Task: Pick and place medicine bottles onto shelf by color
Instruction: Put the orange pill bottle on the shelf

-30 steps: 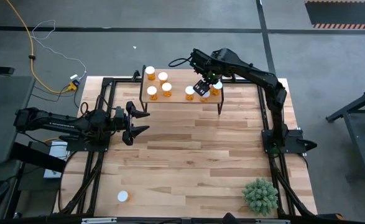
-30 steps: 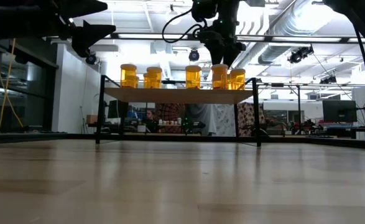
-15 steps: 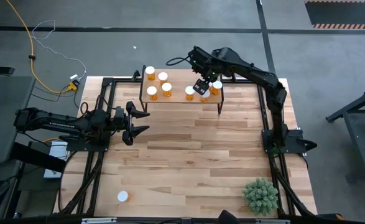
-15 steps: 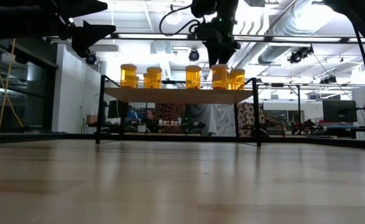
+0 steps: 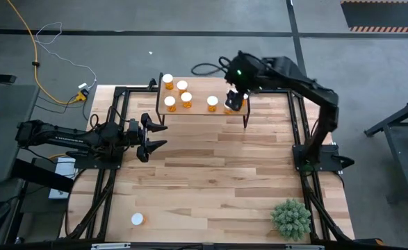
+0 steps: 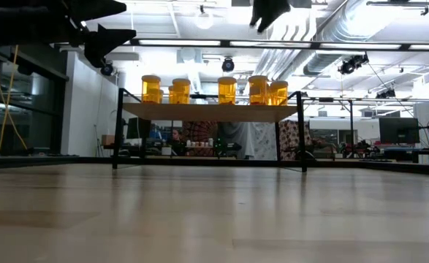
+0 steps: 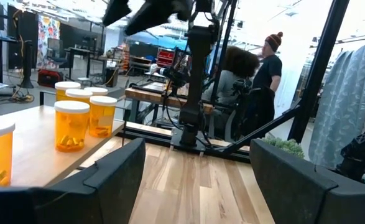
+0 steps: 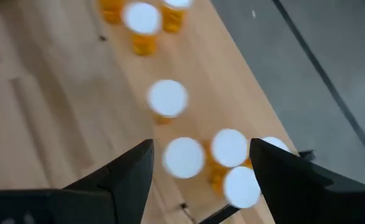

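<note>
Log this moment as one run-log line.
right tool: open, empty, above shelf | left tool: open, idle | stray bottle: on table

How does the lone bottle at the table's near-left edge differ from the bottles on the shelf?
The lone bottle stands on the tabletop, apart from everything; the shelf bottles stand raised on the shelf, clustered together. Both show white caps and, where their sides are visible, orange bodies.
</note>
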Motion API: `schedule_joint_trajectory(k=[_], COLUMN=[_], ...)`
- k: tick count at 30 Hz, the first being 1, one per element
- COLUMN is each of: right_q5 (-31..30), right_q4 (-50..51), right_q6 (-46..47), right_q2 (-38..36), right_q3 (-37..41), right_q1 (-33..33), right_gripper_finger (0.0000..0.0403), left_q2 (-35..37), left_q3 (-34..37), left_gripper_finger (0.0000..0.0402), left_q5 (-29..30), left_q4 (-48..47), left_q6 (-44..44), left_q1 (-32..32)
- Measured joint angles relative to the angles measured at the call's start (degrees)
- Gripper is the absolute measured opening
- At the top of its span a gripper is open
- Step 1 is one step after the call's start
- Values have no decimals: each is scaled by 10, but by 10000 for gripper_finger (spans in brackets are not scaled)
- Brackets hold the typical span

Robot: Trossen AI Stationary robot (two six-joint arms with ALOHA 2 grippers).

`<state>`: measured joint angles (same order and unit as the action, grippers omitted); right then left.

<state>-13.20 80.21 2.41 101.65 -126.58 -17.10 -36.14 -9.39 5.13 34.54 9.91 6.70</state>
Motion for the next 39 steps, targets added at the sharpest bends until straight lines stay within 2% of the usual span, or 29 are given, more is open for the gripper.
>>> schedule_joint_trajectory(k=[3, 5, 9, 15, 20, 24, 27, 30, 33, 39], right_q5=[-26, -41, -59, -58, -58, -57, -57, -53, -52, -47], right_q4=[-29, -74, -194, -378, -609, -827, -967, -1044, -1051, -1047], right_q6=[6, 14, 35, 111, 115, 77, 50, 37, 50, 65], right_q2=[-37, -78, -186, -365, -487, -542, -552, -552, -551, -551], right_q3=[39, 109, 314, 609, 813, 945, 1017, 1061, 1079, 1088], right_q1=[50, 83, 135, 177, 201, 203, 200, 200, 200, 201], right_gripper_finger=[257, 257, 257, 257, 257, 257, 257, 257, 257, 257], left_q2=[0, 0, 0, 0, 0, 0, 0, 0, 0, -3], left_q3=[0, 0, 0, 0, 0, 0, 0, 0, 0, 0], left_gripper_finger=[280, 280, 280, 280, 280, 280, 280, 280, 280, 280], left_q5=[0, 0, 0, 0, 1, 2, 2, -5, -7, 29], left_q4=[-1, -1, -2, -2, -1, 0, -1, -20, -47, -63], left_q6=[5, 5, 7, 6, 5, 5, 18, 42, 53, 34], left_q1=[0, 0, 0, 0, 0, 0, 0, 0, -5, -34])
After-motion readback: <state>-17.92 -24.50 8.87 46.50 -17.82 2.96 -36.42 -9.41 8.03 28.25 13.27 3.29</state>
